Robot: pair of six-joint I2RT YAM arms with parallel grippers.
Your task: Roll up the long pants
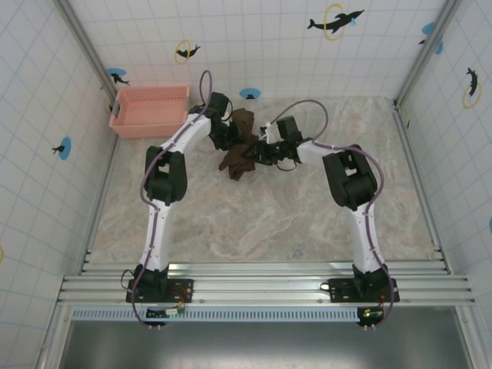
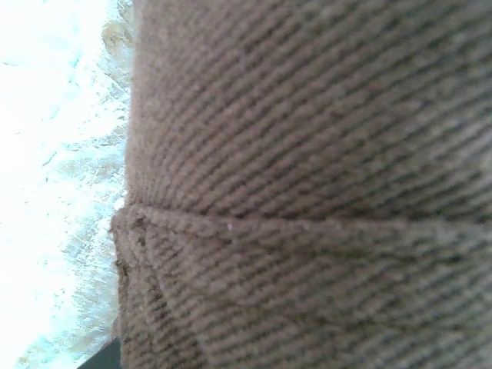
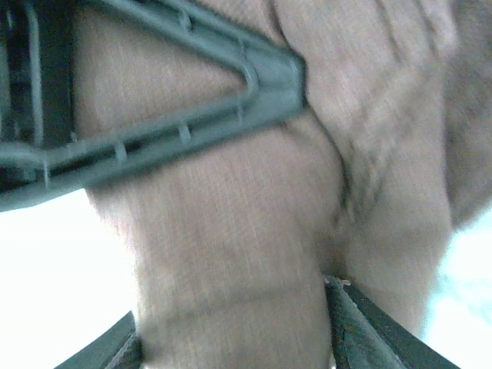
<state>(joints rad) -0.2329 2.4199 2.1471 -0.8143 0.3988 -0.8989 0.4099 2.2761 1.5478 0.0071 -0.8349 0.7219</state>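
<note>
The pants (image 1: 237, 161) lie as a crumpled dark brown heap on the table (image 1: 261, 223), in its far half and near the middle. They sit between my two arms. The heap is not flat. It has folds and some loose ends that stick out toward the near side.

My left gripper (image 1: 224, 140) is at the left side of the heap, and from above it seems to touch the cloth. From the left wrist I see the brown twill weave very close, with one seam across it and a pale strip of table on the left. Whether these jaws are clenched or released, I cannot tell.

My right gripper (image 3: 315, 181) is at the right side of the heap. From the right wrist a thick fold of pants stands between the jaws. A finger (image 3: 192, 84) of my left gripper lies across the cloth at the upper left, and this gripper's own two fingers stand left and right of the fold. The picture is blurred, so I cannot tell if the jaws squeeze the fold or only lie against it.

The pink basket (image 1: 151, 108) stands in the far left corner, apart from the pants.
</note>
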